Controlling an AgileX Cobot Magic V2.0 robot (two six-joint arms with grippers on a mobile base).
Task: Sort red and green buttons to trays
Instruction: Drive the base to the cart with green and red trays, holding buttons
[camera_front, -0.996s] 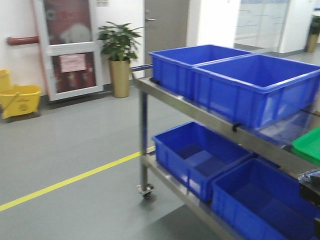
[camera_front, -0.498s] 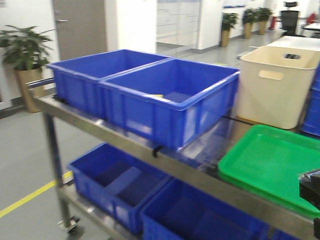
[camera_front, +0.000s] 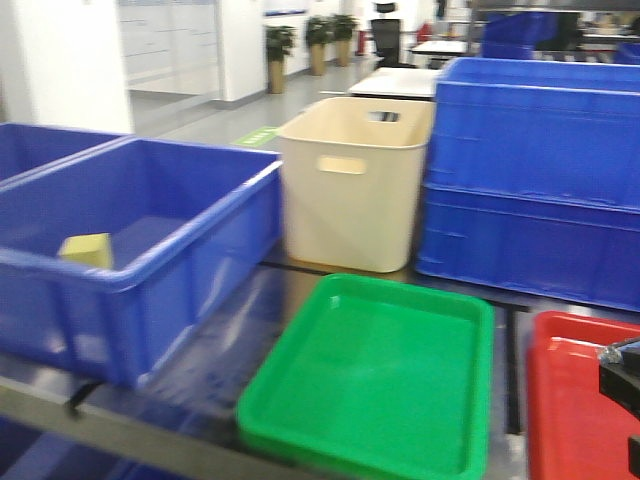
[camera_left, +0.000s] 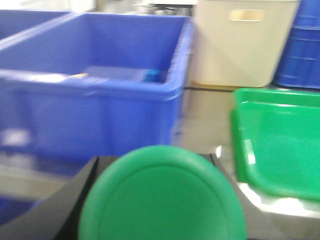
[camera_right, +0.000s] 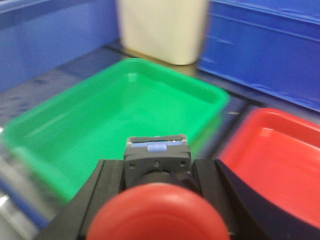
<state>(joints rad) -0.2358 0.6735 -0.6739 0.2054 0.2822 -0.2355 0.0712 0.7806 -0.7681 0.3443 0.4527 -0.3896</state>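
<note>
- Delivering each button to the tray of its own colour looks like the step in hand. Both trays are empty.
- Green tray (camera_front: 365, 385) and red tray (camera_front: 575, 400) sit side by side on the steel shelf. They lie in front of the cream tub (camera_front: 350, 185) and beside a blue crate (camera_front: 130, 250).
- Left gripper (camera_left: 156, 162): the tray lies ahead and to its right. Swing that way, clear the raised rim, and lower close to the floor before letting go.
- Right gripper (camera_right: 156, 172): it looks across the green tray, so bear right to the red one.
- Both grippers seem clamped on their loads.
- Green button (camera_left: 162, 200): broad round mushroom cap, smooth, filling the left wrist view between dark fingers.
- Red button (camera_right: 157, 212): round cap on a grey blocky body. It is likely top-heavy, so set it down rather than drop it.
- All views are blurred and fine detail is unreadable.
</note>
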